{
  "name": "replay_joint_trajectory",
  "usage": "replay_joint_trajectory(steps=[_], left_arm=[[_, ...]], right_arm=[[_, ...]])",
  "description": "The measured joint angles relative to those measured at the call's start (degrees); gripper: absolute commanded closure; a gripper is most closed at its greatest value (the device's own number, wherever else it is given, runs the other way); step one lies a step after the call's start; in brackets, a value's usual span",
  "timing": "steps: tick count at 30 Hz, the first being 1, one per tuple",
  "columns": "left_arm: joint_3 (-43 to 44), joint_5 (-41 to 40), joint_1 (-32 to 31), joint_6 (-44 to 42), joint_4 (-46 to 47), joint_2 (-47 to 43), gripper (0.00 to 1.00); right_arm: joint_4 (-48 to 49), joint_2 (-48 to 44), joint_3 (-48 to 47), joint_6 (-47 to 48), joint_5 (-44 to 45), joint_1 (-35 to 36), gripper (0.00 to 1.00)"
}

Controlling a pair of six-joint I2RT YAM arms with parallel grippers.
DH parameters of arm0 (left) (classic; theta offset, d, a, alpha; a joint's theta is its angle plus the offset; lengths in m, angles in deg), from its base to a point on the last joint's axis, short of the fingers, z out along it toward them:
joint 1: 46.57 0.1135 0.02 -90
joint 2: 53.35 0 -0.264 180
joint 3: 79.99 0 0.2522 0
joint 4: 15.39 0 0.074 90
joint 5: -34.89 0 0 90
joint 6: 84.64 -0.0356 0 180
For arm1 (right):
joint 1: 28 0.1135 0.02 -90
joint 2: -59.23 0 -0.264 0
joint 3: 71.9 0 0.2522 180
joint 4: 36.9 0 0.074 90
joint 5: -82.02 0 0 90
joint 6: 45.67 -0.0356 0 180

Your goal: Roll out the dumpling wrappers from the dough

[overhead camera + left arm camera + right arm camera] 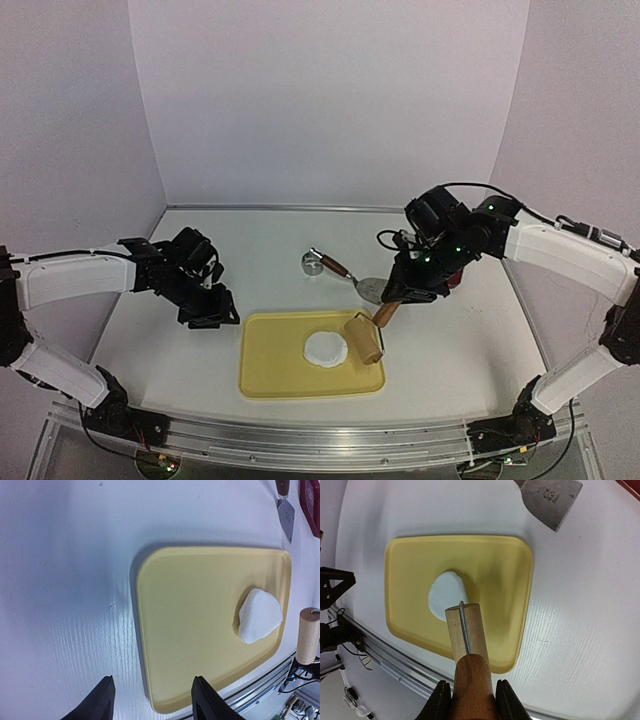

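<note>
One flattened dough point(325, 349) round lies right of centre on the yellow board point(268, 366), just left of the rolling pin point(364, 338), whose roller runs near to far. The right jaws clamp its wooden handle, so the next stroke likely goes leftward; left jaws gape empty beyond the board's left edge

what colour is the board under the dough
Pale yellow, plain with no pattern. The board shows best in the left wrist view, under the white dough.

High overhead and both close wrist views share the yellow tray point(270, 360).
</note>
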Motion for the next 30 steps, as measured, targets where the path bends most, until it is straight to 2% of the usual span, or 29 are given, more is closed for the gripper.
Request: replay_joint_trajectory(steps=[4, 10, 20, 27, 30], left_arm=[[0.0, 2.3, 0.8, -0.1, 1.0, 3.0, 0.45], [0.0, 5.0, 0.8, -0.1, 3.9, 7.4, 0.47], [-0.3, 5.2, 0.8, 0.2, 6.1, 13.1, 0.57], [-2.4, 4.5, 0.8, 0.4, 6.4, 14.5, 0.63], [-3.0, 4.6, 0.8, 0.4, 7.1, 15.0, 0.73]], right_arm=[[4.7, -2.4, 2.9, -2.0, -2.4, 0.0, 1.00], [9.8, -0.8, 6.8, -5.5, -2.7, 0.0, 1.00], [15.9, 5.5, 7.9, -6.6, -2.5, 0.0, 1.00], [19.4, 5.7, 10.5, -6.0, -2.9, 0.2, 1.00], [20.9, 5.0, 11.8, -5.7, -2.8, 0.3, 1.00]])
